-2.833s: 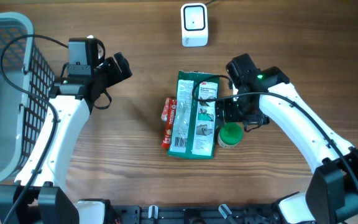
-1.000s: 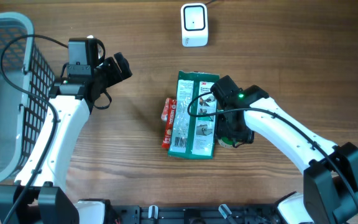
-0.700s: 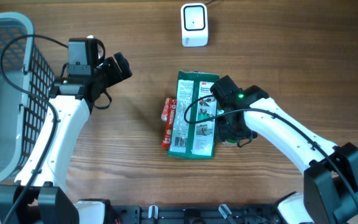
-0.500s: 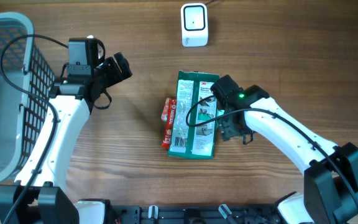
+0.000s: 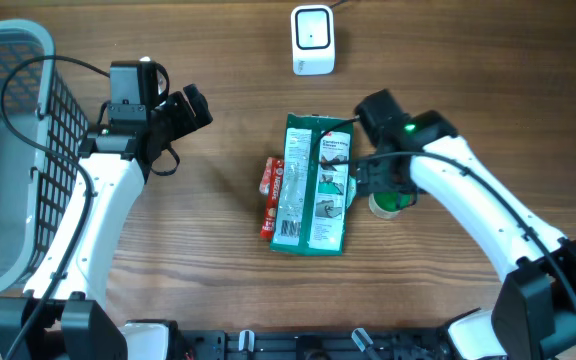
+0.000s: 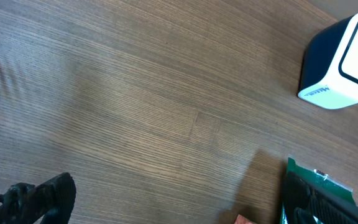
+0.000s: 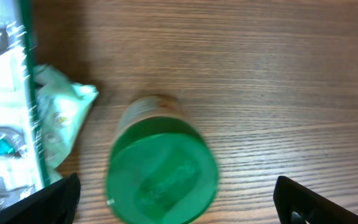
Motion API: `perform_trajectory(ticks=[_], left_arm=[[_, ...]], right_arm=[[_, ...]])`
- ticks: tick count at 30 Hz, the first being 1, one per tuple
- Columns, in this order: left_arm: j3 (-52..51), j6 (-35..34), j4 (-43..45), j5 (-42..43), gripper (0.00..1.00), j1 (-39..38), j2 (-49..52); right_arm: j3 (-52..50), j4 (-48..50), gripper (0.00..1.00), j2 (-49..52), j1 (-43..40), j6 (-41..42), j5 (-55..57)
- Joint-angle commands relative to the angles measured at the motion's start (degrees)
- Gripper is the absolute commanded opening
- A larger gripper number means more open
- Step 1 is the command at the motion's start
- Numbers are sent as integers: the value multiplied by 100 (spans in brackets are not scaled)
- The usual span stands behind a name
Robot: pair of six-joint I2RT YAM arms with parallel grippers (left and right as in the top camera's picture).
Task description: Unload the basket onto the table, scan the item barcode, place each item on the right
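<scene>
1. Fingers (image 7: 55,202) of the right gripper (image 7: 176,204) stand spread wide on either side of a green-lidded jar (image 7: 162,168) and grip nothing. The jar stands upright on the wooden table (image 7: 278,74), clear of both fingertips.
2. Just beside the jar lies a flat green package (image 5: 308,190), a barcode showing at one corner, with a red packet (image 5: 267,190) against its far side.
3. Over bare wood, the left gripper (image 6: 176,205) hangs wide open and empty. The white scanner (image 5: 313,40) sits at the table's far edge, apart from both arms.

jar (image 7: 161,167) green | package (image 5: 313,185) green-white | packet (image 5: 267,188) red | scanner (image 6: 339,61) white-navy | table (image 5: 448,60) wood-grain
</scene>
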Motion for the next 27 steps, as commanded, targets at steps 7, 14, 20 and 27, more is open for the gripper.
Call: perform_trajectory(ticks=[7,14,20,27], left_arm=[[46,11,15,-57,100,22,11],[46,11,15,-57,100,22,11],[46,11,15,-57,100,22,11],[46,9,15,-57,100,22,11]], right_arm=[[-367,278,100,-24,-286,-396,-1158],[-1222,1394,100,-17,-282,-382,-1167],[-1790,2122,100,-13,-284,-402,-960],[-1810,2149,100,-13,-284,-389,-730]])
